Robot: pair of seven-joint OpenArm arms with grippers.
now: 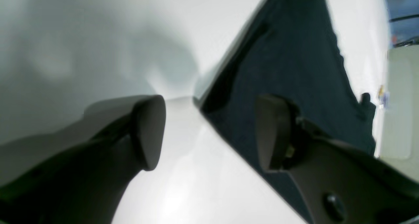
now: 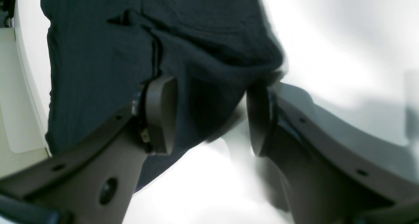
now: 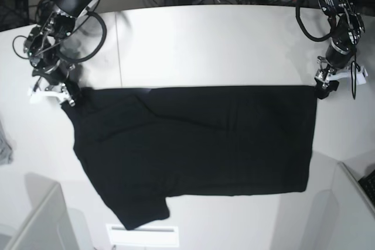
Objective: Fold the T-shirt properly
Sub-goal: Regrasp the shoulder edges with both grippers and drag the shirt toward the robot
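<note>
Lying flat on the white table (image 3: 193, 33), plain dark side up, the T-shirt (image 3: 199, 144) is already folded in half lengthwise, with the sleeves on the near side. At the left of the base view, the right hand (image 2: 211, 114) sits at the far corner by the collar; it is open, with bunched cloth between its fingers but not pinched. At the right, the left hand (image 1: 209, 132) is at the other far corner, also open, astride the edge, probably so both corners can be lifted together.
</note>
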